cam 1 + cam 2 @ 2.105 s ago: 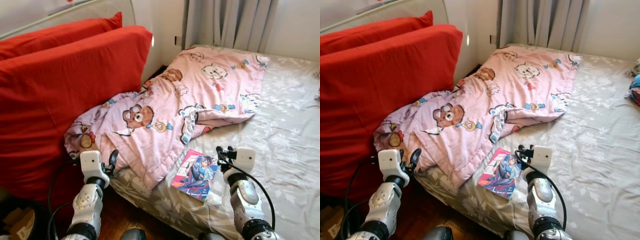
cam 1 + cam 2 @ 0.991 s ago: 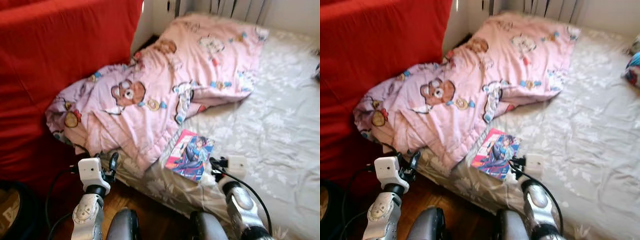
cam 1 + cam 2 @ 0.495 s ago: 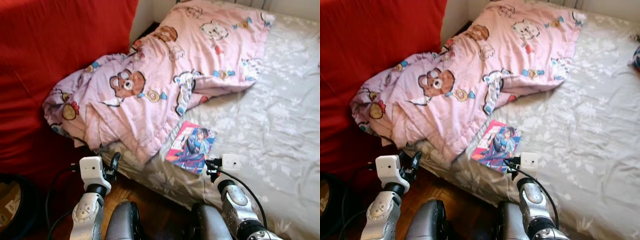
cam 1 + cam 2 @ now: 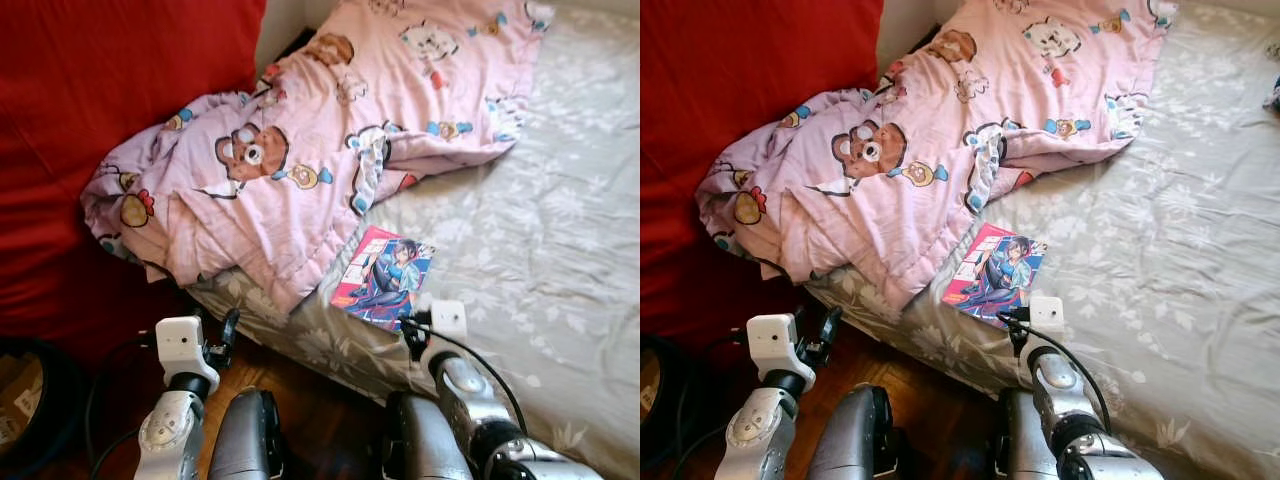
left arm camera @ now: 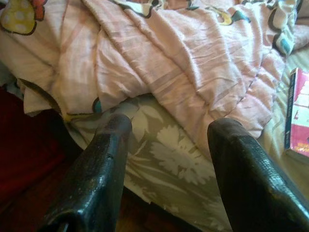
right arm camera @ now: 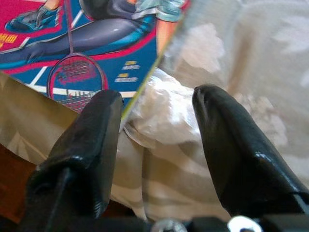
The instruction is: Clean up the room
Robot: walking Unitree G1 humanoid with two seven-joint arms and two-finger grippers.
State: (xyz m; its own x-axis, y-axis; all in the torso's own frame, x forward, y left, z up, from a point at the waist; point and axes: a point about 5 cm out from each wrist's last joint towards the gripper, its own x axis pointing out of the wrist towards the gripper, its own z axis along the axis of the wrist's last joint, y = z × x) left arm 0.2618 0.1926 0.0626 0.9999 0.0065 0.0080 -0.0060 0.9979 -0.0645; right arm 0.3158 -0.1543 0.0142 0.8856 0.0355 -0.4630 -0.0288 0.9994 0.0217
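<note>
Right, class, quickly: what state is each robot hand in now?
Left hand: open, holding nothing, by the bed edge.
Right hand: open, empty, fingers either side of a crumpled white wrapper.

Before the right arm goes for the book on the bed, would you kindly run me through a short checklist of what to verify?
1. Right gripper jaws apart: ok.
2. Book lies flat on the grey floral sheet, cover up: ok.
3. Book free of the pink blanket: ok, though the blanket's edge lies close beside it.
4. Crumpled white wrapper sits between the jaws at the book's corner: not ok, it may be pinched too.
5. Left gripper open, holding nothing, near the bed's edge: ok.
6. Anything beneath the book: cannot tell.
</note>
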